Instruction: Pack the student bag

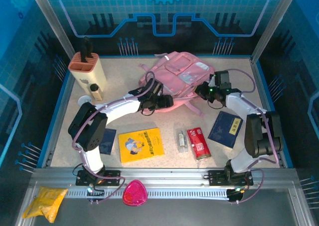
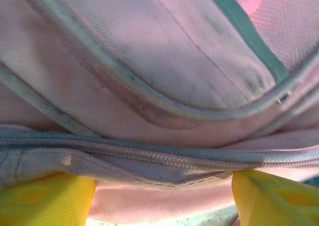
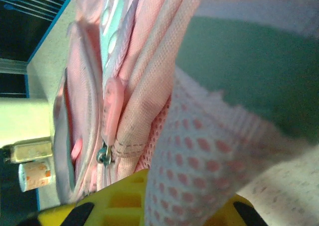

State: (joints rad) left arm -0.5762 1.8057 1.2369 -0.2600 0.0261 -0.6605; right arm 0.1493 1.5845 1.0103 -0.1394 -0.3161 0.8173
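The student bag (image 1: 182,72) lies at the far middle of the table (image 1: 164,124), front pockets up, with both arms reaching in to it from either side. The left gripper (image 1: 157,102) sits against the bag's near-left edge. In the left wrist view its two yellow fingers (image 2: 42,201) stand wide apart, and the bag's zipped seam (image 2: 149,154) runs across the gap just above them (the pink fabric fills the space between, touching or nearly so). The right gripper (image 1: 206,92) is at the bag's right side. In the right wrist view pink mesh fabric (image 3: 199,151) of the bag drapes down between and over its yellow fingers (image 3: 124,198), hiding the tips, so it is impossible to tell whether they clamp the mesh or merely straddle it. A zipper pull (image 3: 104,154) hangs just beside that gripper. Nearer the arms lie a yellow book (image 1: 141,145), a red box (image 1: 198,142) and a blue booklet (image 1: 226,129), all well apart from the bag.
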